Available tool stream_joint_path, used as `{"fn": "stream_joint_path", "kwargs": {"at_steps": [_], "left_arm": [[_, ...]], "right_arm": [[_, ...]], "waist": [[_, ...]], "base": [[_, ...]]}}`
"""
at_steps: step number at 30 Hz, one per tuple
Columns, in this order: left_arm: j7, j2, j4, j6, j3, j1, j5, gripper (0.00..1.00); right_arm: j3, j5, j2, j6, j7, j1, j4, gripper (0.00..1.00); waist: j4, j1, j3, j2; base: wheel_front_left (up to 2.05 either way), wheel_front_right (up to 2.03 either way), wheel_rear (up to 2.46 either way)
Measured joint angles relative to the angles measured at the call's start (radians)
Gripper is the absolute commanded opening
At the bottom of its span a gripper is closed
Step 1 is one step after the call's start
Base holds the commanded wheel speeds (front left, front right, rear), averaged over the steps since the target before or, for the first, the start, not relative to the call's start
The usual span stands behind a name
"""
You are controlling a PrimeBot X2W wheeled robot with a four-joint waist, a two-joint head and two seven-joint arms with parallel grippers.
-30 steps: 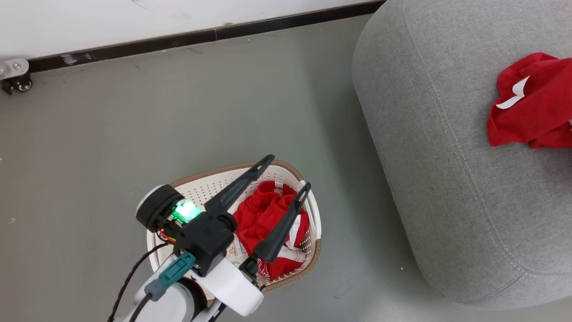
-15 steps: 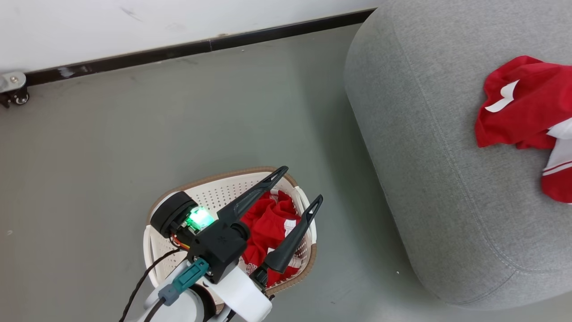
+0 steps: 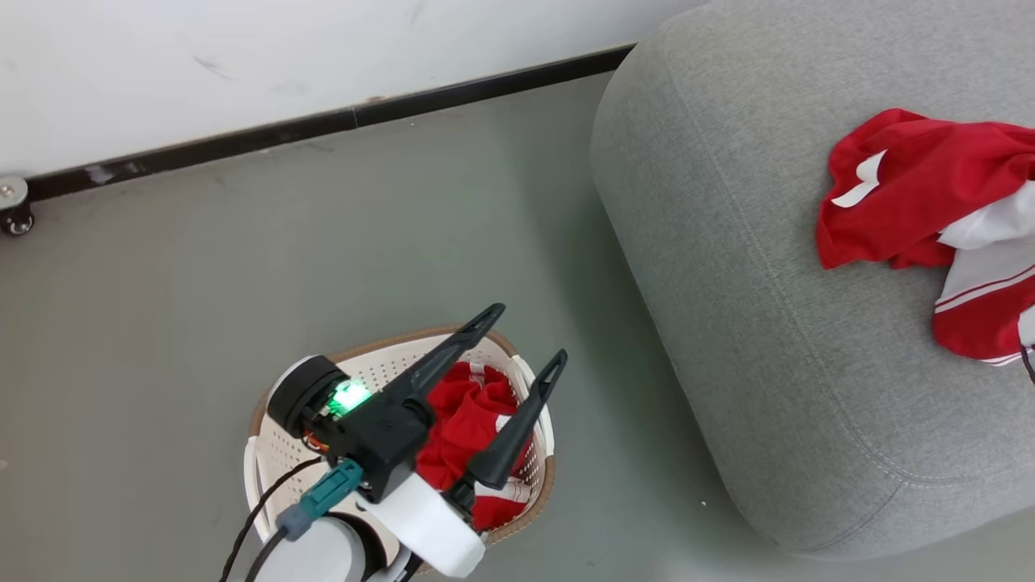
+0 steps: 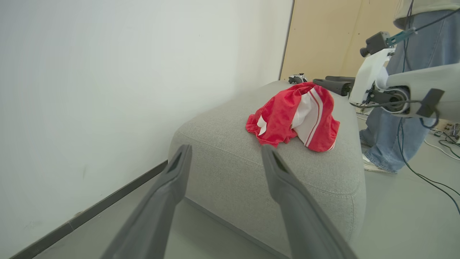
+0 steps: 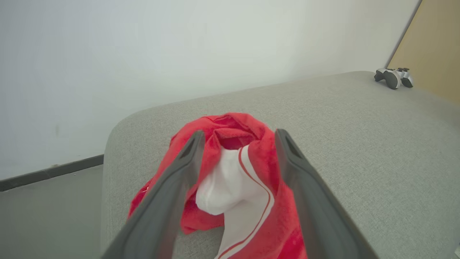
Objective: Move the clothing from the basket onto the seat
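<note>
Red clothing (image 5: 230,187) lies loose on seat (image 5: 359,144) inside the splayed right gripper (image 5: 239,133); left gripper (image 3: 526,333) gapes over basket (image 3: 364,368) for more.

A grey floor (image 3: 242,267) meets a white wall (image 3: 242,65) along a black baseboard (image 3: 323,125), where a small caster wheel (image 3: 14,212) sits. A person in blue jeans (image 4: 388,144) stands beside a tan panel (image 4: 323,39), with black cables (image 4: 420,176) trailing over the floor nearby. A grey game controller (image 5: 393,77) lies near that panel.

On floor (image 3: 242,283), basket (image 3: 263,453) sits left of seat (image 3: 728,323), w/ clothes (image 3: 473,412) in it. 2nd pile (image 3: 906,194) lies on seat; wall (image 3: 242,56) behind both. Controller (image 5: 393,77) at seat's far end.
</note>
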Motion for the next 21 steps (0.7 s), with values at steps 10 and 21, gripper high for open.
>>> {"fn": "stream_joint_path", "kwargs": {"at_steps": [10, 21], "left_arm": [[-0.053, -0.001, 0.045, 0.042, 0.066, 0.043, -0.024, 1.0], [-0.091, 0.01, 0.072, 0.118, 0.172, 0.101, -0.053, 1.0]], "right_arm": [[0.112, -0.008, 0.039, 0.0, -0.007, 0.001, -0.143, 1.0], [0.267, -0.024, 0.115, 0.0, -0.009, 0.021, -0.249, 1.0]], "waist": [[-0.007, 0.0, -0.046, 0.0], [0.037, 0.0, -0.097, 0.0]], "base": [[0.0, 0.0, 0.0], [0.0, 0.0, 0.0]]}}
